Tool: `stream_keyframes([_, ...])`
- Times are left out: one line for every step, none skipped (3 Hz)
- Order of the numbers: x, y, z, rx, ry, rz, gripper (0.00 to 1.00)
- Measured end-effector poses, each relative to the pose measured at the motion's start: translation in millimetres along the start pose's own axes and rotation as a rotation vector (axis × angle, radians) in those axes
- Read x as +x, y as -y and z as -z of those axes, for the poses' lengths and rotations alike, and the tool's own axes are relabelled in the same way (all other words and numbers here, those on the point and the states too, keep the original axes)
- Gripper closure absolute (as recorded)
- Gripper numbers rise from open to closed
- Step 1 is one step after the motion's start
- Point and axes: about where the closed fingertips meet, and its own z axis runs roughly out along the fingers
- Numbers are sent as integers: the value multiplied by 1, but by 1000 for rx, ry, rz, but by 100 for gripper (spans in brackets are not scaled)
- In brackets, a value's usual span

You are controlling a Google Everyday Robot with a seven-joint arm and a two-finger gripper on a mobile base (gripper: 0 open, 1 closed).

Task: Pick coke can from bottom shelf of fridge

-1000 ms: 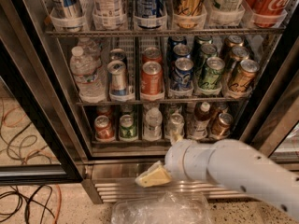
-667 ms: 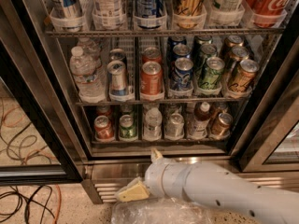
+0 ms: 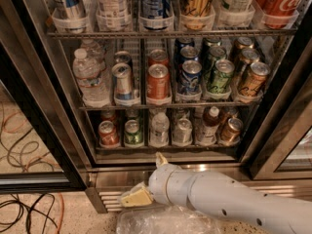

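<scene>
The fridge [image 3: 58, 111] stands open in front of me, its wire shelves full of cans and bottles. The coke can [image 3: 108, 133] is a short red can with a silver top at the far left of the bottom shelf [image 3: 165, 150], beside a green can [image 3: 131, 132]. My gripper [image 3: 146, 178] hangs low in front of the fridge's base, below the bottom shelf and to the right of the coke can. It is open and empty, with one beige fingertip [image 3: 135, 198] pointing left and the other [image 3: 160, 158] pointing up. The grey arm runs off to the lower right.
A clear bottle [image 3: 159, 128], a silver can [image 3: 182, 129], a brown bottle and an orange-gold can fill the rest of the bottom shelf. A crumpled clear plastic bag [image 3: 165, 221] lies under the arm. Cables [image 3: 29, 145] lie on the floor at left. The black-framed glass door [image 3: 285, 130] stands at left.
The arm has swung left and down: the gripper went from under the shelf's middle to the base grille.
</scene>
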Motion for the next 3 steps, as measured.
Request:
stream_keyframes([-2, 0, -6, 8, 57, -10, 0])
stream_keyframes([5, -27, -23, 9, 164, 75, 0])
stream_keyframes([-3, -45, -45, 47, 315, 221, 0])
